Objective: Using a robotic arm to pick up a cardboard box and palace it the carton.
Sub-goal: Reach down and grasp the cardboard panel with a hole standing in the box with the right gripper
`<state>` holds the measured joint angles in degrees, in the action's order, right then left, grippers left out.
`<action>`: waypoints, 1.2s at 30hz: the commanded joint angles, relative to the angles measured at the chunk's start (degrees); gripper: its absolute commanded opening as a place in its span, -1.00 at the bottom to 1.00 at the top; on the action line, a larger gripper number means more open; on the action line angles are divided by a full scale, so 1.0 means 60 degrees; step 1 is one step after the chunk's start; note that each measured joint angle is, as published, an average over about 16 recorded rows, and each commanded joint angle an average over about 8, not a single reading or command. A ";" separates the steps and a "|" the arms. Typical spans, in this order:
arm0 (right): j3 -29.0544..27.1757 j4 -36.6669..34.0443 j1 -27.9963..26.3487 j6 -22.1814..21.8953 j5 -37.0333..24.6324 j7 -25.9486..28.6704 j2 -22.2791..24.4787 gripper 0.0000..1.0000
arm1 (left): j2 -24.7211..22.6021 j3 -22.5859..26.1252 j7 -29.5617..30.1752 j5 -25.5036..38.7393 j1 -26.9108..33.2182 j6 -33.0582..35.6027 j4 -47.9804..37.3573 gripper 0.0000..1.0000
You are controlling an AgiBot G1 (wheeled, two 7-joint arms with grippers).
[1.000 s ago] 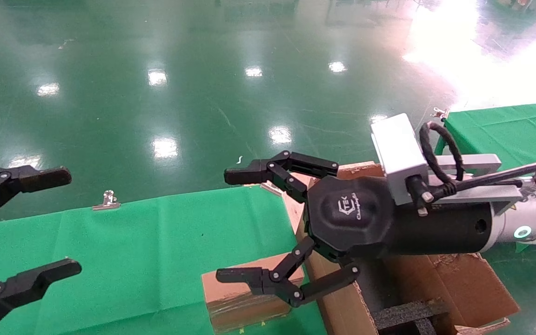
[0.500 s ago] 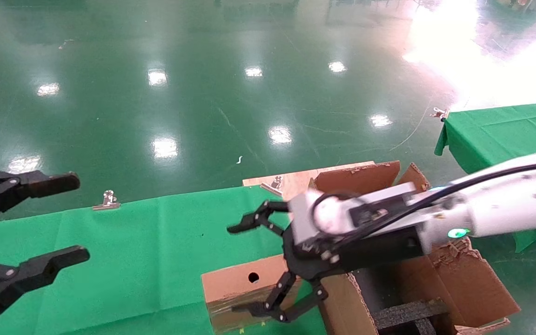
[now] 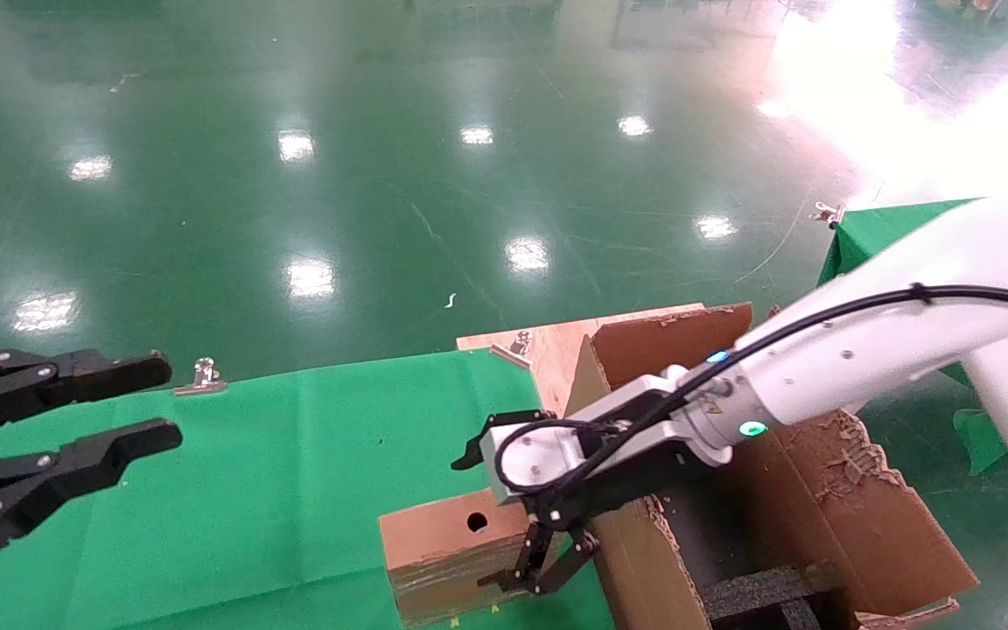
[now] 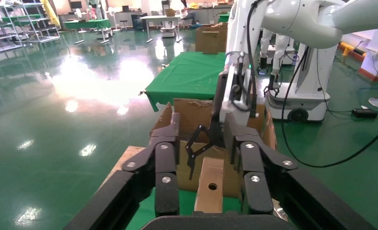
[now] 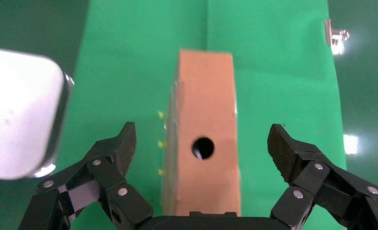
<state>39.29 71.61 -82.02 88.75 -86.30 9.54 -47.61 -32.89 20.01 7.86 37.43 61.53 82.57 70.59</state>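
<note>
The small cardboard box lies on the green cloth, its round hole facing up, right beside the carton. The white robotic arm reaches down from the right. My right gripper points down over the box, open, one finger on each long side, touching neither. In the right wrist view the box runs between the spread fingertips of the right gripper. My left gripper hovers partly closed at the far left. The left wrist view shows the left gripper, the box and the carton beyond.
The green-clothed table carries a metal clip at its far edge. A wooden board lies behind the carton. Black foam strips sit inside the carton. Another green table stands at the right. Shiny green floor lies beyond.
My right gripper has swung from level to pointing down and dropped over the box. My left gripper's fingers have drawn closer together and shifted slightly right.
</note>
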 commanded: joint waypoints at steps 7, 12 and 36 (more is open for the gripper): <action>0.0701 0.0278 -0.0456 -0.0036 -0.1314 0.0049 -0.0486 1.00 | 0.0000 0.0000 0.0000 0.0000 0.0000 0.0000 0.0000 -1.00; 0.0901 0.0369 -0.0502 -0.0084 -0.1539 0.0044 -0.0634 0.53 | 0.0000 0.0000 0.0000 0.0000 0.0000 0.0000 0.0000 0.12; 0.1000 0.0386 -0.0519 -0.0133 -0.1641 -0.0006 -0.0698 -1.00 | 0.0001 0.0000 0.0000 -0.0001 -0.0003 -0.0002 -0.0003 1.00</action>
<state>45.31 73.92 -85.15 87.96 -96.16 9.51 -51.80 -32.88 20.01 7.85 37.42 61.51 82.56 70.57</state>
